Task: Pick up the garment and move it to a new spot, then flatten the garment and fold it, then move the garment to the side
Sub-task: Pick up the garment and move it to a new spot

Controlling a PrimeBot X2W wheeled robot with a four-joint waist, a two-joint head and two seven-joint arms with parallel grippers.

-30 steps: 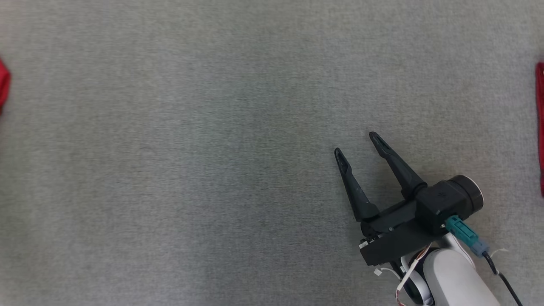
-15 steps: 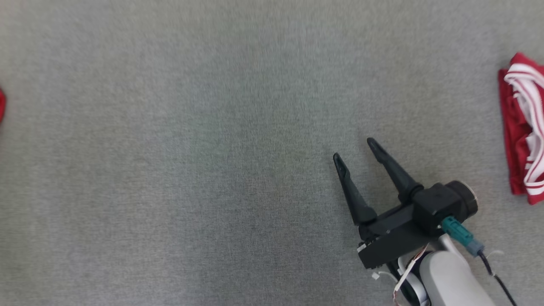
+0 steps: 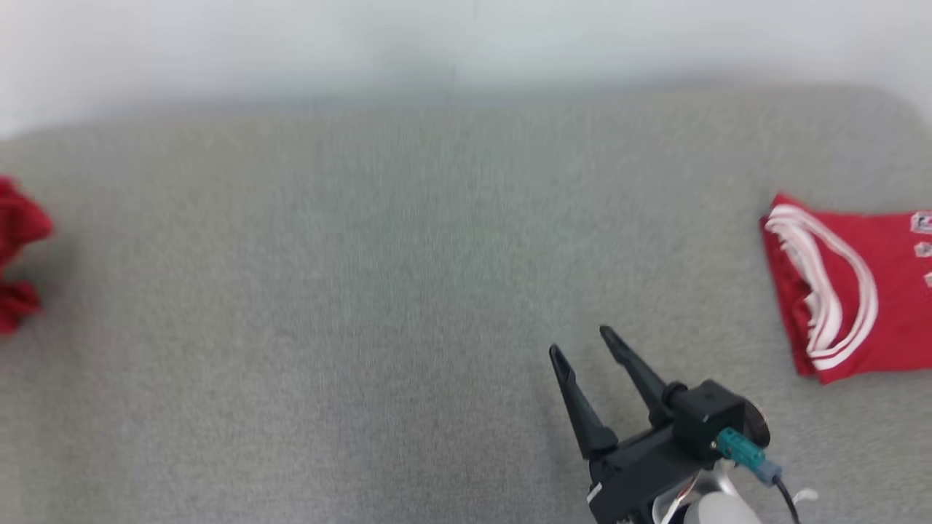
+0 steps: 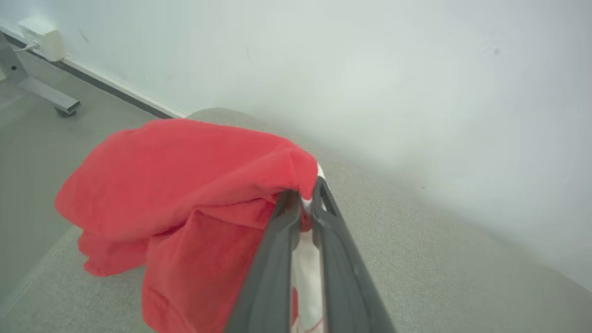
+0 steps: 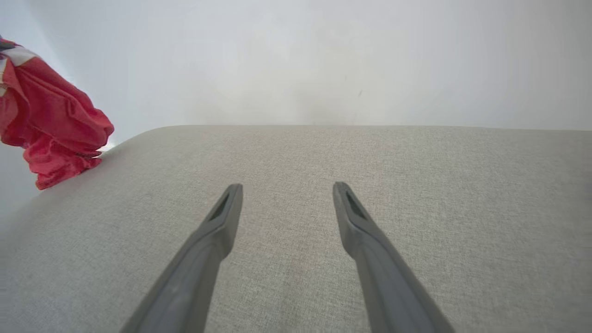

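Head view: the right end effector (image 3: 580, 342) hovers spread over the table (image 3: 328, 327). The red garment (image 3: 18, 255) sits far left, well apart.

Left wrist view: the left end effector (image 4: 303, 199) pinches a fold of the garment, with cloth bulging to its left. So thin a bite could slip.

Right wrist view: the garment is at the far upper left.

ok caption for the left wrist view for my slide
Left gripper shut on a crumpled red garment above the grey surface.
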